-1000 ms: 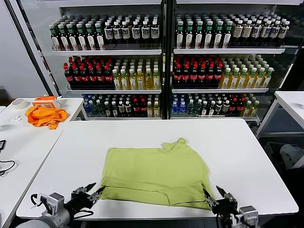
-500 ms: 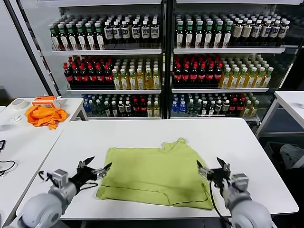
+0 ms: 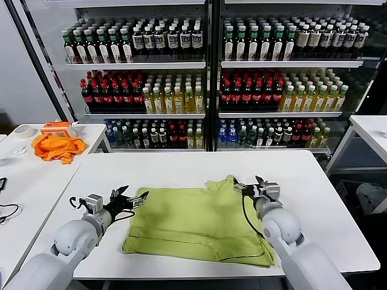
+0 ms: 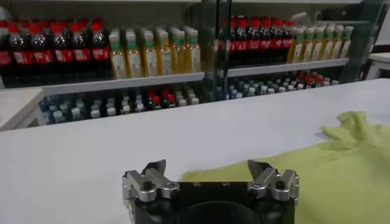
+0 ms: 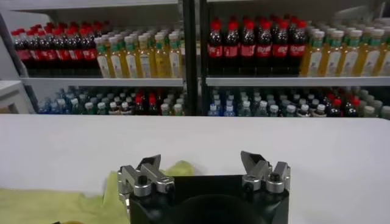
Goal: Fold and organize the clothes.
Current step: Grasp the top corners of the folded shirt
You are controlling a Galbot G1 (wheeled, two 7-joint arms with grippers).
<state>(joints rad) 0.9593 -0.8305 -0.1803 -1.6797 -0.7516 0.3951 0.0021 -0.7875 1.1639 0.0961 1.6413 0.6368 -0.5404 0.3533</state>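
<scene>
Head view: green T-shirt (image 3: 196, 223) flat between wide-open left hand (image 3: 134, 198) and wide-open right hand (image 3: 251, 185).

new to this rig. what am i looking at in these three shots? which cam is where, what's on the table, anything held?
It is a two-armed robot. The head view looks down from its head at a white table. The other two come from cameras on its wrists, each looking past its own open fingers. A lime-green T-shirt lies partly folded on the table. The left gripper is at the shirt's far left corner, the right gripper at the far right, near the collar. Neither holds anything. Behind are shelves of bottles; an orange cloth sits on a side table.
</scene>
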